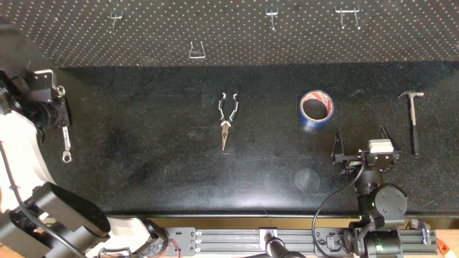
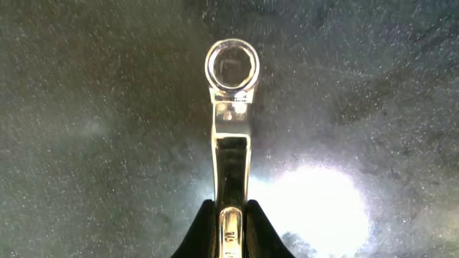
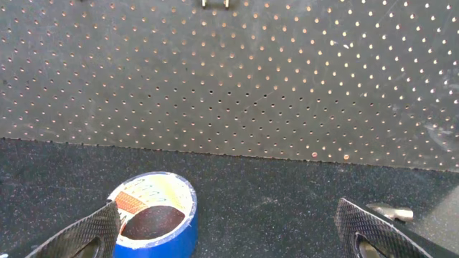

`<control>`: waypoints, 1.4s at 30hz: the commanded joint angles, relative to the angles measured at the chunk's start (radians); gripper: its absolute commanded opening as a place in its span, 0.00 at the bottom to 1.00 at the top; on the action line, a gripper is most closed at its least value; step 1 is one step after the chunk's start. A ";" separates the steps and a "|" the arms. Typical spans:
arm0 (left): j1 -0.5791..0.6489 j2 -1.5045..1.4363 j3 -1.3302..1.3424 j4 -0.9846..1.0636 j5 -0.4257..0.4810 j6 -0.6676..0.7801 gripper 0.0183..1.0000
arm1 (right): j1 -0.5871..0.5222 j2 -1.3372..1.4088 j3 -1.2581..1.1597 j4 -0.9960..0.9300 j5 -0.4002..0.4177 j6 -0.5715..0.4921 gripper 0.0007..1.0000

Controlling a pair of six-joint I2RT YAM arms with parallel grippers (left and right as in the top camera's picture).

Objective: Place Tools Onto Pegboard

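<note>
Progress: nothing hung on the pegboard yet. Four hooks bare across its face. Three of the four tools down at the black worktop in front of the pegboard's lower edge. Judged barely begun, with the first tool only just in hand.

Along the pegboard, left to right:

- Below the pegboard's left end: left gripper, fingers pinched tight on the shank of the wrench, ring end pointing away from the wrist. Wrench low over the worktop, near the pegboard's lower edge; lifted, not resting. Left to do here: carry it up and slip the ring over a hook.
- In front of the pegboard's middle: pliers, handles toward the pegboard, nose away. Not gripped.
- Right of the pegboard's middle: roll of blue tape, lying flat, near the lower edge.
- Farther out from the pegboard than the tape: right gripper, fingers spread wide, holding nothing, facing the pegboard.
- Below the pegboard's right end: hammer, head toward the pegboard, handle away.

In the way: nothing seen between the wrench and the pegboard's left-end hook. Pliers, tape and hammer well apart from one another, so little risk of knocking a neighbour.
</note>
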 commanded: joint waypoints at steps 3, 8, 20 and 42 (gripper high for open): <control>-0.042 -0.193 -0.025 0.133 0.004 -0.010 0.01 | 0.006 -0.005 -0.002 -0.006 -0.008 0.005 0.98; -0.166 -0.376 -0.041 0.167 0.003 -0.014 0.01 | 0.006 -0.005 -0.002 -0.006 -0.008 0.005 0.98; -0.180 -0.659 -0.671 0.855 0.123 -0.301 0.01 | 0.006 -0.005 -0.002 -0.006 -0.008 0.005 0.97; -0.506 -0.437 -0.689 1.300 -0.080 -0.384 0.01 | 0.006 -0.005 -0.002 -0.006 -0.008 0.005 0.98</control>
